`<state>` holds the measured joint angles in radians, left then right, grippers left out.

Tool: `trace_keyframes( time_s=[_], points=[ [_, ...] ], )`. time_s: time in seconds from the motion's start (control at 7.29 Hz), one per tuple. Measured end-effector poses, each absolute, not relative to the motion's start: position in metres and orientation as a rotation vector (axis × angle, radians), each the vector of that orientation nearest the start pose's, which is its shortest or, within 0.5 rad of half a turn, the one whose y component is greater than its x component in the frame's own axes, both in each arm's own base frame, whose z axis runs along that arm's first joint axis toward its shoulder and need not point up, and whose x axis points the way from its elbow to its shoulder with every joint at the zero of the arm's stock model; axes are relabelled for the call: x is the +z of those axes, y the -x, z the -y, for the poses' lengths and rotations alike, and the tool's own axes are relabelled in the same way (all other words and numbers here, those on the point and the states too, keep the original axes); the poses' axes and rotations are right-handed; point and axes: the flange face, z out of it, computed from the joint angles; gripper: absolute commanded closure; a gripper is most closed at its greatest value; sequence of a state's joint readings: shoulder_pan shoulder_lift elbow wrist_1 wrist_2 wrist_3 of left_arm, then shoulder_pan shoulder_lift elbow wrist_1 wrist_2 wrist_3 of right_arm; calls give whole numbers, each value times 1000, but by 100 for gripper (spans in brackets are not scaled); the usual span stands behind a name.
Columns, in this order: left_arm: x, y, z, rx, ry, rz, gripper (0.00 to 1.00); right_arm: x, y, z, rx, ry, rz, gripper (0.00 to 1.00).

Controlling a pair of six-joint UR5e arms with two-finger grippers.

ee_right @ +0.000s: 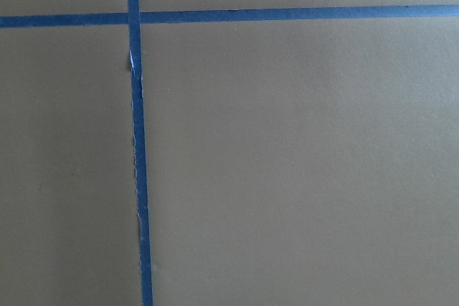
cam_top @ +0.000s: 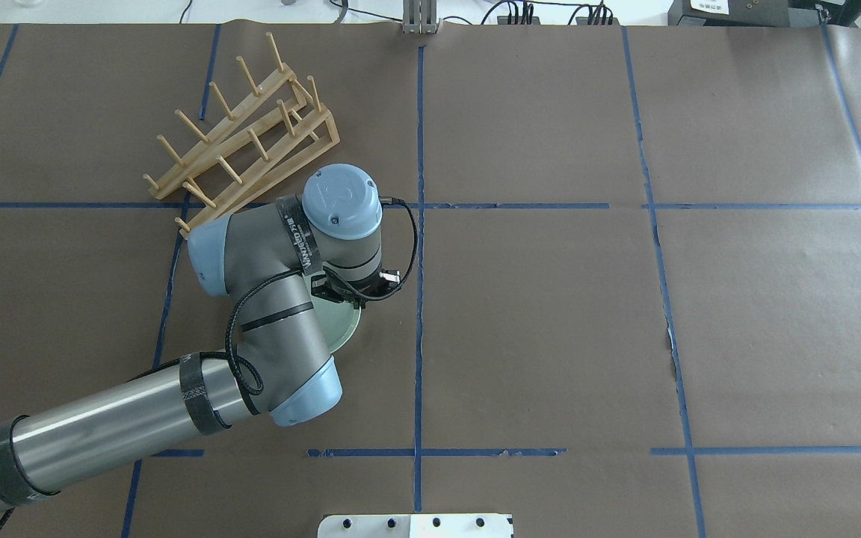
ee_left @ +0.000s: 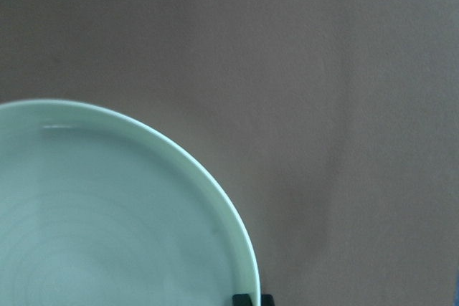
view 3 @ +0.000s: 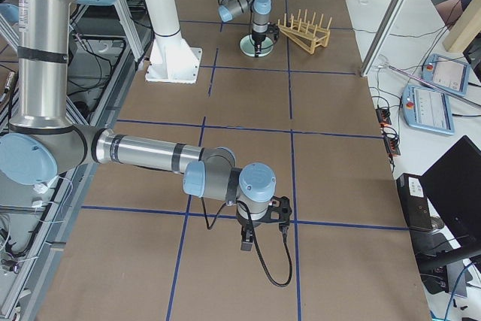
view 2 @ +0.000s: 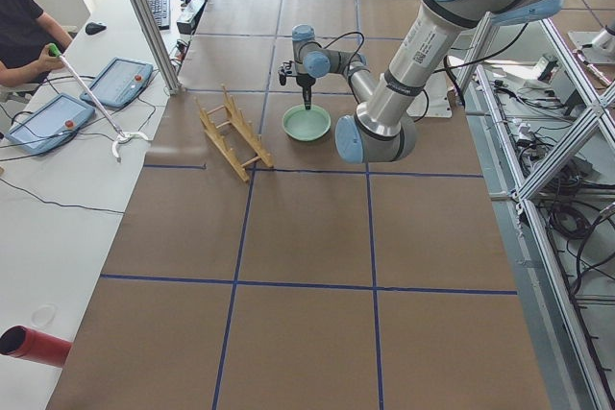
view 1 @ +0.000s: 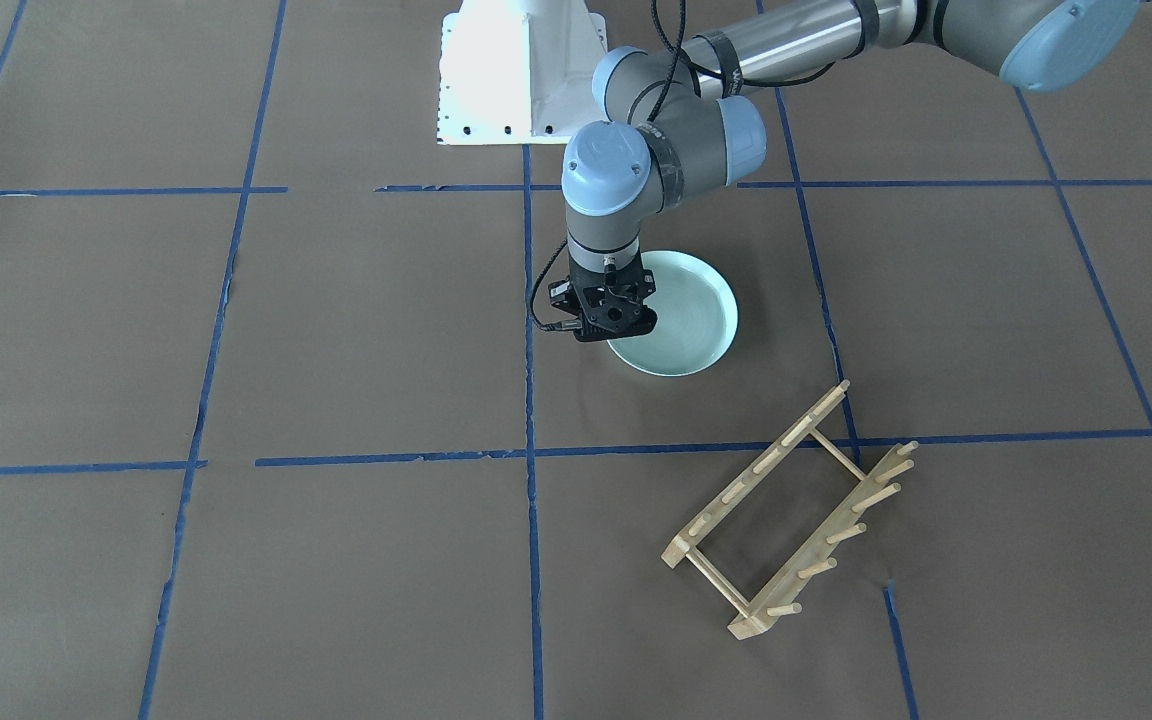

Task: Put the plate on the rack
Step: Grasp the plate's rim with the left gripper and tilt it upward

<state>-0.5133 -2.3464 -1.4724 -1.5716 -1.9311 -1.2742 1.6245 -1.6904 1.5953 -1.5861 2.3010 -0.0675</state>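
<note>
Location, plate (view 1: 684,318): flat on tabletop (view 1: 336,330), near centre. Location, rack (view 1: 794,520): on tabletop, apart from plate, farther from robot base, on robot's left side, pegs up. State, left hand (view 1: 614,326): pointing down over plate edge; fingertips (ee_left: 242,299) nearly together, straddling rim, clenched on plate. State, right hand (view 3: 246,243): low over bare tabletop, well apart from plate and rack; released or clenched, cannot tell.

The left arm (cam_top: 273,329) and right arm (view 3: 143,152) are silver-grey tubes with pale blue joint caps (cam_top: 341,198). The left carries black straps (cam_top: 199,396), a looping black cable (cam_top: 413,243) and white lettering (cam_top: 302,243); its end effector (view 1: 616,330) is black.
</note>
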Motion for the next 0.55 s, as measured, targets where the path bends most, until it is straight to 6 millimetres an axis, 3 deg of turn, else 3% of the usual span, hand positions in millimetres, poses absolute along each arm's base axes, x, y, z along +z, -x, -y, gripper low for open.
trace_keyframes(
  time_s=[0.14,0.27,0.55],
  points=[
    [211,-575,458,-116,34,-792,100,706,-90,426,27,61,734,0],
    [185,-539,471,-171,1,-853,100,706,-90,426,27,61,734,0],
    [136,-450,500,-328,-81,-1017,100,706,-90,427,27,61,734,0]
  ],
)
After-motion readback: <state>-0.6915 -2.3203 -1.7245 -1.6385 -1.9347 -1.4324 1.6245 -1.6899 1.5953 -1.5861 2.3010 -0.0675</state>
